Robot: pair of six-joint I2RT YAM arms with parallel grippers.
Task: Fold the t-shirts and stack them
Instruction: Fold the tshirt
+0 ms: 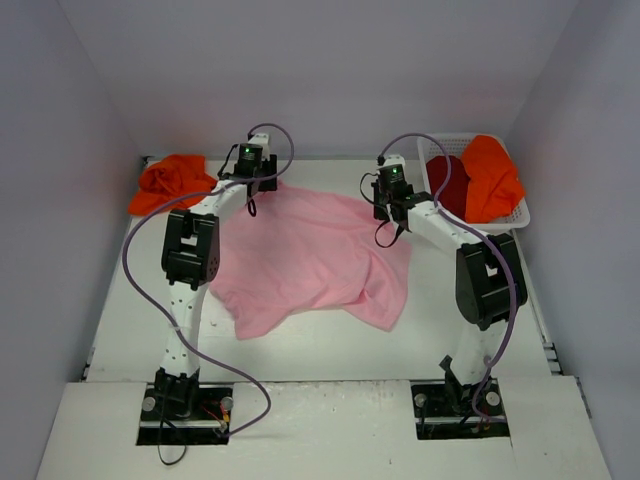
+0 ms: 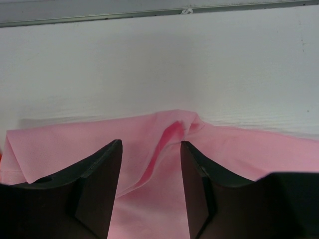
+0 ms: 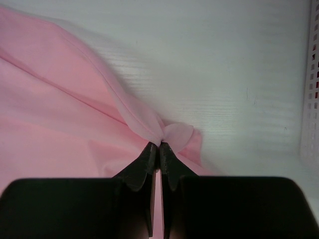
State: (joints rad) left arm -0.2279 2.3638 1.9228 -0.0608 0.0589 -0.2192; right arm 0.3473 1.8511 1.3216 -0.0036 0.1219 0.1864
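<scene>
White latticed plastic basket [image 1: 522, 212] at far-right corner, white ribbed tabletop [image 1: 310, 350], pale grey walls [image 1: 330, 70] L, R & behind

**Room near, clutter far**

Free along the bare table [image 1: 320, 345] nearer than the pink t-shirt [image 1: 310, 255], between the arm bases. Free on the far strip behind its hem. Blocked far right by the white basket [image 1: 524, 214], filled with a dark red t-shirt [image 1: 450, 182] and an orange t-shirt [image 1: 493, 175]. Blocked far left by a crumpled orange t-shirt [image 1: 170, 184]. Flanked by the left arm [image 1: 190, 250] and right arm [image 1: 485, 275]; walled on three sides.
</scene>
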